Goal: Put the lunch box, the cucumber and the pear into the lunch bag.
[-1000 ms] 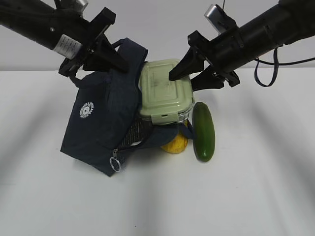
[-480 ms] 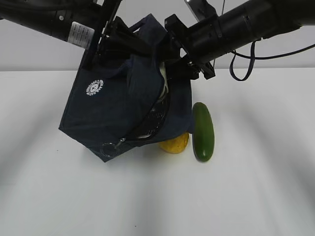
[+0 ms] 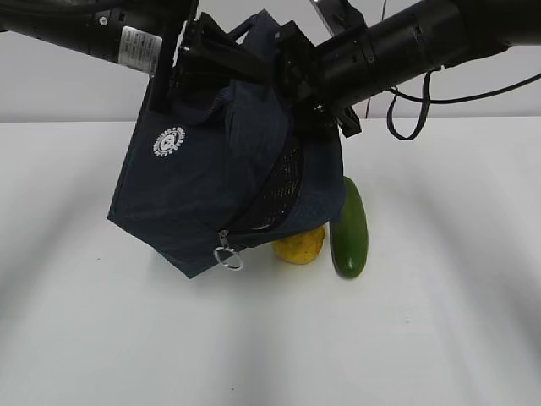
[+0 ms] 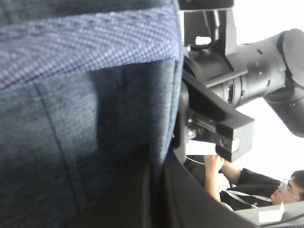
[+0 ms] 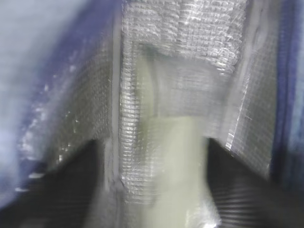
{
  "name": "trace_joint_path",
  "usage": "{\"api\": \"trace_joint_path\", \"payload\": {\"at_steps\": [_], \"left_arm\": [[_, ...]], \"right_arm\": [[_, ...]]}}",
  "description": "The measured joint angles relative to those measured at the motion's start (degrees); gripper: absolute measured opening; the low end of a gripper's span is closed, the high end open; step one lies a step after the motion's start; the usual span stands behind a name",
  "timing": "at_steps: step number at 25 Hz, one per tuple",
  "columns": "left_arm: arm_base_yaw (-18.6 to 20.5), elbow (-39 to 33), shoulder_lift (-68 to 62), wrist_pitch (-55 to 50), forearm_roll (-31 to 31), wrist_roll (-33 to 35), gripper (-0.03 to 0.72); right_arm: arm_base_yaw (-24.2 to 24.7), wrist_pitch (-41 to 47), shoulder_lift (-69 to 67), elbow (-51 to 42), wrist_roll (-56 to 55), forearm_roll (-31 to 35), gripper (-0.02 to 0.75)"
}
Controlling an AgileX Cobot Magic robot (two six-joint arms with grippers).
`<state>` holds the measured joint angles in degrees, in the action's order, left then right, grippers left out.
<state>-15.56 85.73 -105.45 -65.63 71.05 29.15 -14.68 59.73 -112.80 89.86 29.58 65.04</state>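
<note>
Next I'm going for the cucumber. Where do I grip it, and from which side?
Grip the cucumber across its thick middle, coming down from above on its open right side. It lies flat, lengthwise toward the camera; the pear and the lunch bag crowd its left.

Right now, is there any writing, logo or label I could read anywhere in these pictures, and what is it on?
Round white logo on the lunch bag, at: ring of lettering too small to read.
White sticker on the left arm: print too blurred to read.
Nothing else readable in any view.
</note>
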Motion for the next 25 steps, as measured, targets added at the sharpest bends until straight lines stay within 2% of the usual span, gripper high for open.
{"api": "trace_joint_path", "payload": {"at_steps": [3,6,8,13,17,20,25], "left_arm": [[0.0,0.0,0.0,-0.6,1.6,1.5,0.002],[0.5,0.0,0.4,-1.3,3.1,2.2,0.002],[1.3,0.0,0.4,-1.9,2.8,2.4,0.002],[4.1,0.0,0.4,-3.6,2.0,2.6,0.001],[6.7,0.0,0.3,-2.3,-3.3,2.6,0.001],[7.1,0.0,0.1,-0.6,-10.0,2.5,0.001],[7.2,0.0,0.0,1.5,-15.8,2.5,0.001]], "right_arm": [[0.0,1.3,-0.1,0.0,0.1,0.8,0.430],[0.3,2.7,-0.1,0.2,0.5,1.8,0.564],[0.3,3.3,-0.1,0.2,0.7,1.8,0.622],[0.3,5.9,-0.1,1.0,0.9,0.1,0.639],[0.4,8.6,-0.1,4.0,0.9,-5.5,0.629],[0.7,9.3,-0.1,8.0,-0.8,-12.0,0.613],[0.8,10.1,-0.1,14.3,-7.3,-30.9,0.599]]}}
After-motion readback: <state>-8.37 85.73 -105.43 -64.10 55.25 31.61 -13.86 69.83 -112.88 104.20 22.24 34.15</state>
